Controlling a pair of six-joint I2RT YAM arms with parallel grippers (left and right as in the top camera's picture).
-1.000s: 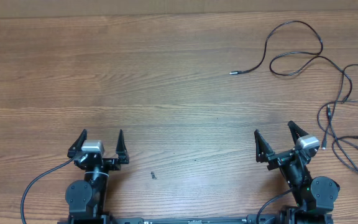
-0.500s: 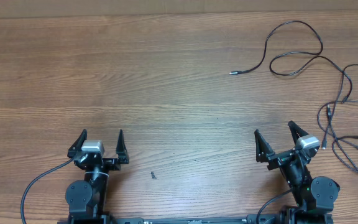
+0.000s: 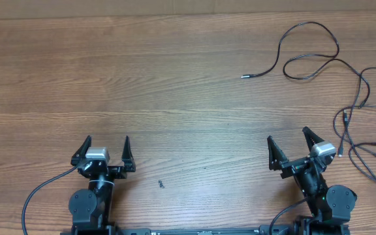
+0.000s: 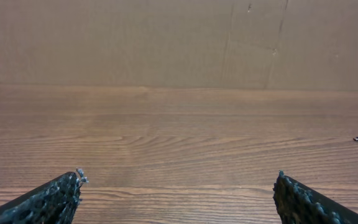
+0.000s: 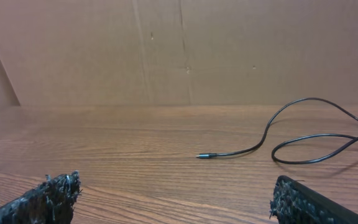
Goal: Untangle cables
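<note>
Where cables point(image 3: 256, 75) sprawl, seemingly tangled, far right

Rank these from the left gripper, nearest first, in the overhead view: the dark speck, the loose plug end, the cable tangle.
From the left gripper:
1. Speck: just to its right, on the table's near side.
2. Plug end: farther right, on the far side of the table.
3. Cable tangle: at the right edge, beyond the other arm.

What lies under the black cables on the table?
Only the wooden table shows under the cables. Where cords cross near the right edge, which one lies beneath cannot be told.
</note>
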